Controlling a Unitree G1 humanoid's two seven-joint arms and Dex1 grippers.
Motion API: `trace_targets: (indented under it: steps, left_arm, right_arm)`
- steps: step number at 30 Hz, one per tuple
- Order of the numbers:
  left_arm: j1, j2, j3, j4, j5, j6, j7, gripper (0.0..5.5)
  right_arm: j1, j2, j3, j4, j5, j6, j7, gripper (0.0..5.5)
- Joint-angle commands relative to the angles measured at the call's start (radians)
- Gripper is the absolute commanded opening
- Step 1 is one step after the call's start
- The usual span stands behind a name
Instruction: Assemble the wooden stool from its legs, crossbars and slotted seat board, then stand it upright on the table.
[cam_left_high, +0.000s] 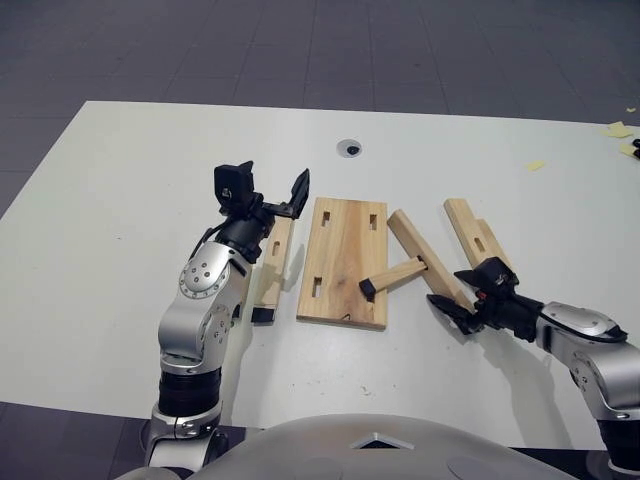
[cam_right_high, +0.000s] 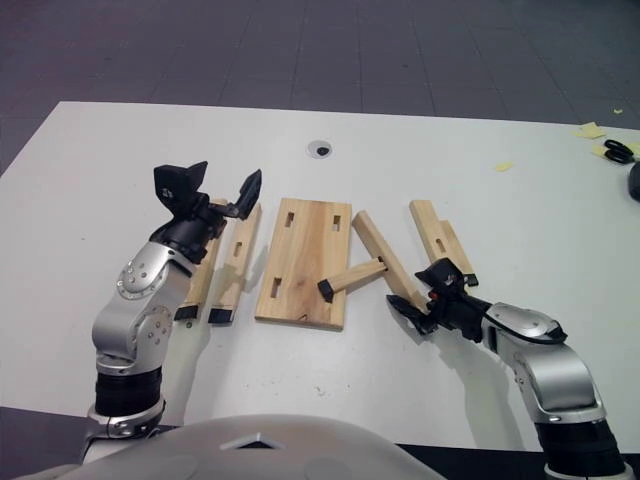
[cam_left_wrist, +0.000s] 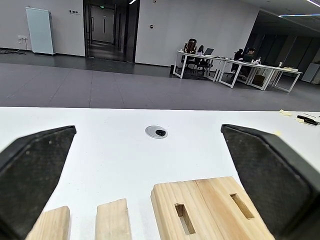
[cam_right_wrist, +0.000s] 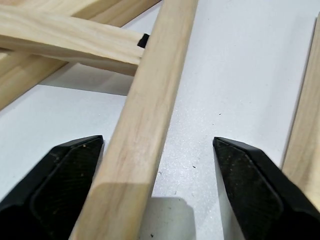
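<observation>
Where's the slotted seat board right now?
Head views: the slotted seat board lies flat mid-table, between the legs by the left gripper and the crossbar-fitted leg.

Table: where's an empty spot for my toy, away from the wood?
The table is bare around the cable hole, left of the left gripper, and between the seat board and the near edge. The middle is crowded: legs lie beside the board, and the right gripper straddles one.
</observation>
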Motion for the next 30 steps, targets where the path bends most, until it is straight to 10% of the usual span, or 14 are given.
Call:
trace_targets:
  steps: [1, 20, 30]
  left_arm:
    - [-0.003, -0.003, 0.0, 0.002, 0.014, -0.009, 0.003, 5.4]
    - [-0.195, 0.115, 0.133, 0.126, -0.037, 0.003, -0.105, 5.4]
    - [-0.501, 0.24, 0.444, 0.414, -0.659, 0.407, -0.355, 5.4]
  right_arm:
    - [0.001, -0.021, -0.001, -0.015, 0.014, 0.087, -0.005, 3.35]
    - [-0.137, 0.24, -0.018, -0.043, 0.07, 0.127, -0.186, 1.05]
    - [-0.345, 0.546, -0.317, -0.049, 0.817, 0.158, -0.309, 1.05]
